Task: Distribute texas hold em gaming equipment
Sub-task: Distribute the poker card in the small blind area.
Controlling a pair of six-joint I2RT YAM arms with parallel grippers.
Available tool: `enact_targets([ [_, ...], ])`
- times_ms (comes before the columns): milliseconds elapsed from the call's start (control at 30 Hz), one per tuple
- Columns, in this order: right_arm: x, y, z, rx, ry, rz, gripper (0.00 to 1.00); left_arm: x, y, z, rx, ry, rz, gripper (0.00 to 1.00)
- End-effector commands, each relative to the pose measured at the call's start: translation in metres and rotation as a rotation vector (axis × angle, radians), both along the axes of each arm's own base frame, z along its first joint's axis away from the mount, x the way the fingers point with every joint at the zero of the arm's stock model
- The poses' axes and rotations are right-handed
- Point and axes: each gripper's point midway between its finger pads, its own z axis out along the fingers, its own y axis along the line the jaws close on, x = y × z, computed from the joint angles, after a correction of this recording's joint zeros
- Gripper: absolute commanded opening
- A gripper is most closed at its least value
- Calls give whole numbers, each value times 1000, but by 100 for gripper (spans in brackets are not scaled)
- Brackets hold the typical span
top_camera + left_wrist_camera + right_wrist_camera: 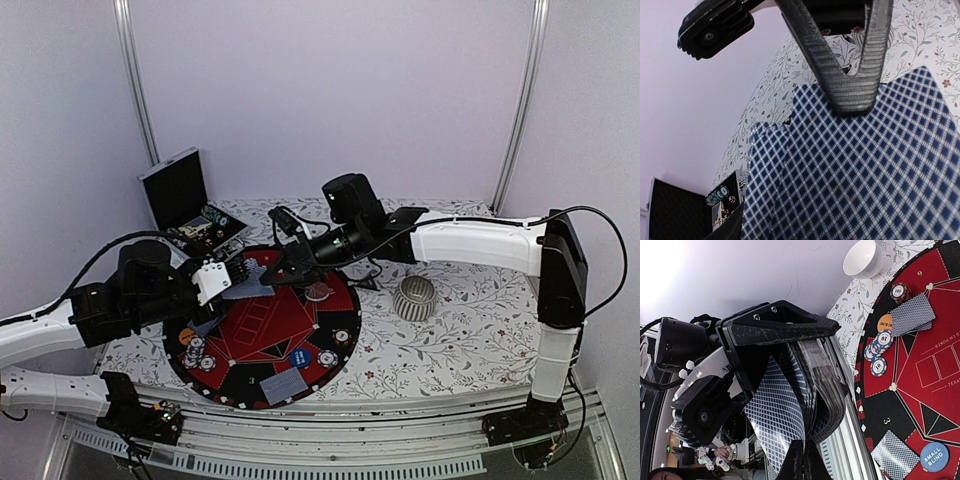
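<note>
The checked card backs of the deck fill the left wrist view. The deck is held in the air over the near-left part of the round mat, well above the table. The left gripper stands about half open, its fingers clamped across the thickness of the deck. The right gripper is closed to a point on the free edge of the top card; whether it has pinched one card or several cannot be told. To deal cleanly, hold the deck firm and draw the right fingers straight away along the card's plane, so that the bowed cards below slide back and do not follow. The backs face the left wrist camera. The long axis appears to run from the left fingers out toward the right fingers, roughly level. Dealt cards and chips already lie on the mat.
</note>
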Motion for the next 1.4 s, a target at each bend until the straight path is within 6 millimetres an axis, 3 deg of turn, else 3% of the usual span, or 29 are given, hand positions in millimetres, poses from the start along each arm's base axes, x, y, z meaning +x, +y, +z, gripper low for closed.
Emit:
enact_targets([
  [0, -1, -12, 14, 15, -19, -9, 2, -1, -5, 13, -36, -24, -11, 55],
  [267, 3, -25, 28, 5, -72, -47, 2, -1, -5, 12, -34, -21, -9, 55],
  [500, 8, -43, 55, 16, -155, -103, 2, 1, -3, 13, -33, -29, 10, 55],
  [633, 9, -64, 75, 13, -233, -151, 2, 6, 2, 16, -35, -45, 45, 55],
  [733, 13, -84, 70, -26, -274, -205, 2, 9, 6, 17, -39, -50, 70, 55],
  [833, 16, -99, 36, -117, -265, -249, 2, 15, 11, 21, -47, -64, 107, 55],
  [967, 6, -102, -42, -293, -189, -226, 2, 23, 18, 25, -59, -82, 156, 55],
  [1167, -52, -42, -106, -291, -75, 7, 2, 26, 22, 27, -78, -87, 174, 55],
  [1267, -66, -21, -128, -262, 17, 64, 2, 27, 23, 27, -78, -84, 175, 55],
  [1367, -74, -14, -160, -303, 109, 76, 2, 27, 23, 27, -79, -85, 176, 55],
])
